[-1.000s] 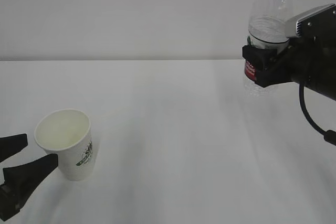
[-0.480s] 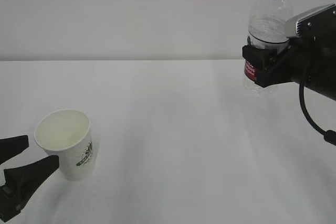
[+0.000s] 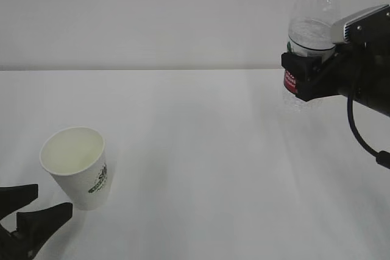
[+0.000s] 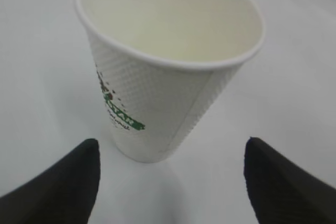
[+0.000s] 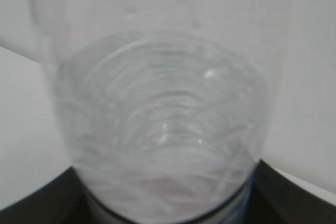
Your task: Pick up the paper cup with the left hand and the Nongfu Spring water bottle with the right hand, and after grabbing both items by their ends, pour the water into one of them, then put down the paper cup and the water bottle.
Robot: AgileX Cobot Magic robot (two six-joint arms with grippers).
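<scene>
White surface, pale wall behind | near: left end effector [image 3: 27,211] spread, paper cup [image 3: 78,165] standing free beside it | far: bottle [image 3: 311,35] clamped upright by right end effector [image 3: 304,77] | risk: cup could be tipped by a fingertip | hidden: cup's contents cannot be told; bottle base blurred

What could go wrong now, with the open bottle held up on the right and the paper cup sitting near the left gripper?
1. The tall clear plastic water bottle has no cap and the right gripper holds it upright; a jolt or tilt could spill water.
2. The white tapered paper cup stands free just ahead of the open fingers of the left gripper; a sideways nudge could tip it.
3. A hard squeeze may crush the cup's thin wall.
</scene>
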